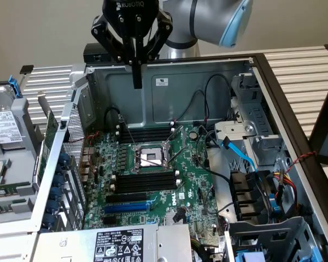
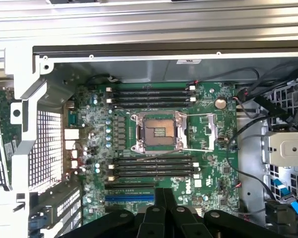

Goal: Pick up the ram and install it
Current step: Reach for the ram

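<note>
Gripper (image 1: 137, 82), black, hangs clenched and empty over the open grey computer case (image 1: 153, 109); I'd open it, aligning lengthwise with the narrow green ram stick (image 1: 48, 142) outside the case's perforated side wall.

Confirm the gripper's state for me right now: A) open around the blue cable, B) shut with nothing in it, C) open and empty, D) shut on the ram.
B: the gripper hangs above the open case with its fingers pressed together and nothing between them.
</note>
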`<state>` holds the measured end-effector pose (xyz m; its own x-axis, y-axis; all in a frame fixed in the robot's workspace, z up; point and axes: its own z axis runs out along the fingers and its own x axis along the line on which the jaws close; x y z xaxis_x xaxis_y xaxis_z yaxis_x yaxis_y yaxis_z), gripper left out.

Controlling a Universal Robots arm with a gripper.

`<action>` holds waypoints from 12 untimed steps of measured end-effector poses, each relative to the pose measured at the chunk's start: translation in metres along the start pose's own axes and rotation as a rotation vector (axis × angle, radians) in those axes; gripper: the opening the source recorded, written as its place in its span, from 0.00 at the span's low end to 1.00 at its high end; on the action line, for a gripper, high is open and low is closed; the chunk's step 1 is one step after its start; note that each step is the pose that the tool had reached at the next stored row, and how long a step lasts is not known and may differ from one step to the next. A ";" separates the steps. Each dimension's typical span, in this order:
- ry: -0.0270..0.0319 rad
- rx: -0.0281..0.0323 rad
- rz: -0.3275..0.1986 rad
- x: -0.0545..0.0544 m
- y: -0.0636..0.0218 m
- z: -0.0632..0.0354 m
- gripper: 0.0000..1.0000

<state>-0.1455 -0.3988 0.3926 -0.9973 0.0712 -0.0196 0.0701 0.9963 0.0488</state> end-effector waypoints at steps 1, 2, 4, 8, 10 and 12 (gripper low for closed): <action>0.0000 0.0000 0.000 0.004 -0.0003 -0.0001 0.10; 0.0000 0.0000 0.000 0.009 -0.0006 -0.0002 0.10; 0.0001 0.0001 0.000 0.018 -0.0013 -0.0004 0.10; 0.0000 0.0000 0.000 0.036 -0.0025 -0.0005 0.10; 0.0000 0.0000 0.000 0.045 -0.0032 -0.0007 0.10; 0.0000 0.0000 0.000 0.054 -0.0038 -0.0009 0.10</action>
<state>-0.2001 -0.3988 0.3922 -0.9973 0.0712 -0.0196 0.0702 0.9963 0.0488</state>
